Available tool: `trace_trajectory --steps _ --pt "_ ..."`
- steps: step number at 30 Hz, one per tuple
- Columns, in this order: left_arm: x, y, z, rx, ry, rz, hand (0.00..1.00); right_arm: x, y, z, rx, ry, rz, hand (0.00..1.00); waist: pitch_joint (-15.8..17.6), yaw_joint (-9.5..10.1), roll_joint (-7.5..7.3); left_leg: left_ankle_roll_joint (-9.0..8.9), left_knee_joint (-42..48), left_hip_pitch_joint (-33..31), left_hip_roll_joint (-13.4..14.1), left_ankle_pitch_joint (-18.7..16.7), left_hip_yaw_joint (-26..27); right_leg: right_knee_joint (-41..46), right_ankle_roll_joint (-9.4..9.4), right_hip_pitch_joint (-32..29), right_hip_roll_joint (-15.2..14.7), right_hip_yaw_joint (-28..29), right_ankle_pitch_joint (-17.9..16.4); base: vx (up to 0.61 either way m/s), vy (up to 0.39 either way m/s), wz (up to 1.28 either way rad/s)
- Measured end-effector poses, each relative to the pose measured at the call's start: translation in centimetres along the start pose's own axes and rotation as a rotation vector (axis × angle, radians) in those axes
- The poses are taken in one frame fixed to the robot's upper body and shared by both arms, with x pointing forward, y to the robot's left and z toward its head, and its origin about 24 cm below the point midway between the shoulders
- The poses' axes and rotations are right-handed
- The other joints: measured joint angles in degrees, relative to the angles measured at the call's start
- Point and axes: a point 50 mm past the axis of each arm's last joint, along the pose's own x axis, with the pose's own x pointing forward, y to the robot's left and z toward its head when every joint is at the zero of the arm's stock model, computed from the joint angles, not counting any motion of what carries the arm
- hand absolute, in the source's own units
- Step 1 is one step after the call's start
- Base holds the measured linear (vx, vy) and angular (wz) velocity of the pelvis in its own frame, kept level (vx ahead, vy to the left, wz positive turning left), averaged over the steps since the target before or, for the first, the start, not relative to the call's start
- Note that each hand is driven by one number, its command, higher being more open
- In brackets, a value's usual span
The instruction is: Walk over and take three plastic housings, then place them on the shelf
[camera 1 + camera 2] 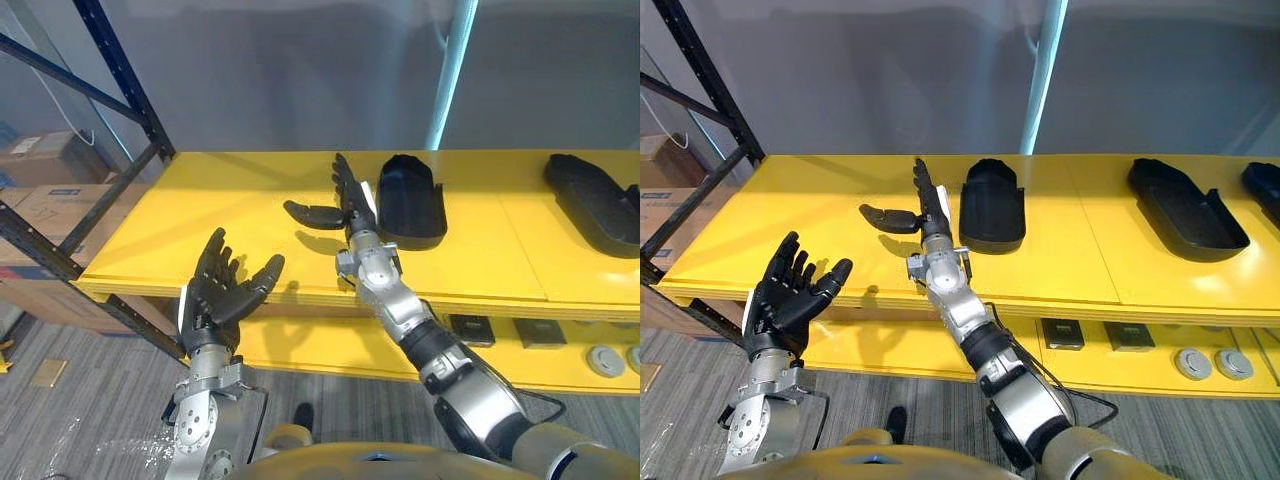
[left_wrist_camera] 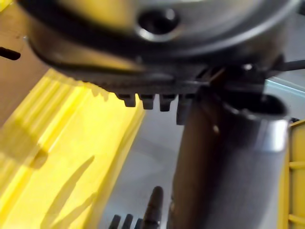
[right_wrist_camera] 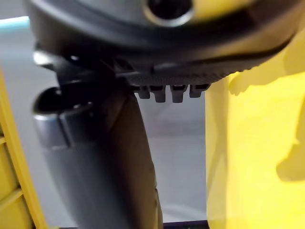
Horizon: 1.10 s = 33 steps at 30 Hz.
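Black plastic housing (image 1: 410,200) lies on the yellow shelf (image 1: 200,220) just beside my spread, empty right hand (image 1: 350,205); I judge it light, rigid and slick, best pinched at the rim; left hand (image 1: 215,290) also spread.

The rightmost black housing (image 1: 1265,190) on the yellow shelf (image 1: 1090,262) is cut by the view's edge.

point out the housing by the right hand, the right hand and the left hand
housing (image 1: 412,200), left eye view, its hollow inside
right hand (image 1: 350,205), left eye view, middle of the hand
left hand (image 1: 215,290), left eye view, palm
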Motion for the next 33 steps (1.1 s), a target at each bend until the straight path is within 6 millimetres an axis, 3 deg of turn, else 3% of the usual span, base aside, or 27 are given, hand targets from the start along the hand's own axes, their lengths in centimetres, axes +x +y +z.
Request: trace_trajectory --steps 6,12,16,23,33 --pt "-0.4 -0.3 -1.3 -0.005 0.058 -0.019 1.00 0.8 1.0 0.7 -0.049 0.028 -0.047 1.00 0.5 0.52 0.78 -0.06 0.0 0.1 -0.3 0.0 -0.8 1.9 0.16 -0.1 -0.6 -0.8 -1.2 0.01 -0.014 0.08" --pt "-0.6 -0.4 -1.6 -0.010 0.075 -0.003 1.00 1.1 0.1 -0.1 -0.084 0.133 -0.188 1.00 0.7 1.49 1.00 -0.13 0.0 0.0 -0.6 -0.2 -0.8 6.4 0.48 -1.9 -2.3 -0.8 -3.9 0.00 -0.001 0.01" --pt "-0.8 -0.9 -1.9 -0.027 0.092 -0.010 1.00 1.4 0.0 0.4 -0.103 0.127 -0.240 1.00 0.7 1.77 0.98 0.21 0.0 0.0 -1.0 0.0 -0.8 9.3 0.91 -3.0 -3.6 -0.7 -5.4 0.00 0.000 0.00" --pt "-1.0 -1.8 -2.3 -0.054 0.105 -0.034 1.00 1.9 0.1 1.7 -0.137 0.097 -0.301 1.00 0.7 1.92 0.77 0.22 0.1 0.1 -1.4 0.0 -0.3 13.9 1.03 -4.9 -5.3 -0.2 -8.1 0.00 -0.043 -0.01" --pt "-0.8 -2.4 -2.3 -0.055 0.103 -0.067 1.00 2.0 -1.2 1.4 -0.136 0.136 -0.356 1.00 1.5 1.66 -0.39 0.77 0.7 0.1 -1.3 -0.5 1.6 14.0 1.18 -5.9 -5.2 1.8 -7.9 -0.03 -0.028 -0.09"
